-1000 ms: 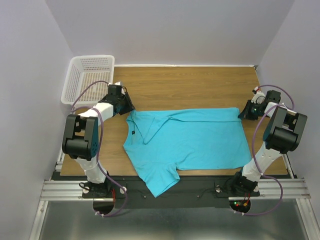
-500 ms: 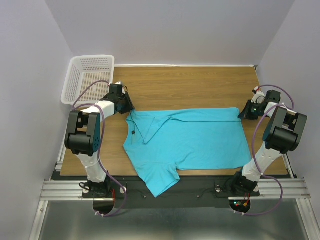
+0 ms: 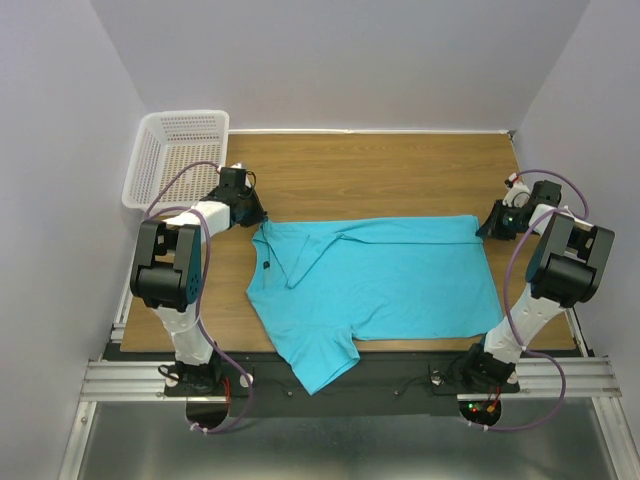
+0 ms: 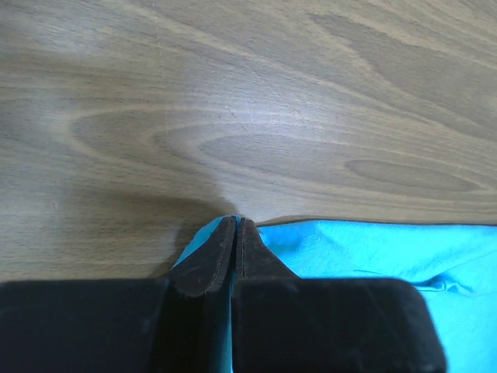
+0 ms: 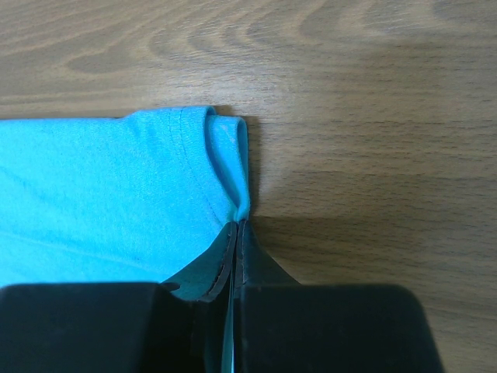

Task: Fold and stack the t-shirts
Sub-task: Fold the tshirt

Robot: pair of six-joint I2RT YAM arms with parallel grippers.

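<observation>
shirt [image 3: 380, 275] lay spread on table [image 3: 400, 170] (one sleeve over the near edge) | left claw [image 4: 235, 225] clamped on its shoulder corner | right claw [image 5: 236, 225] clamped on its hem corner

- Lies flat across the middle of the table [image 3: 400, 170]: the t-shirt [image 3: 400, 285], neck end to the left, hem to the right.
- Hangs over the table's near edge, left of centre: one sleeve [image 3: 320, 368].
- Rests folded inward on the t-shirt, just right of the neck: a flap [image 3: 305, 255] of cloth.
- Stands at the table's far left corner, behind the left arm and apart from the t-shirt: the basket [image 3: 185, 113].
- Meets the t-shirt's far left corner at table level: the left gripper [image 3: 258, 217], fingers together on the cloth edge.
- Meets the far right corner, at the hem: the right gripper [image 3: 483, 228], likewise closed on the cloth.
</observation>
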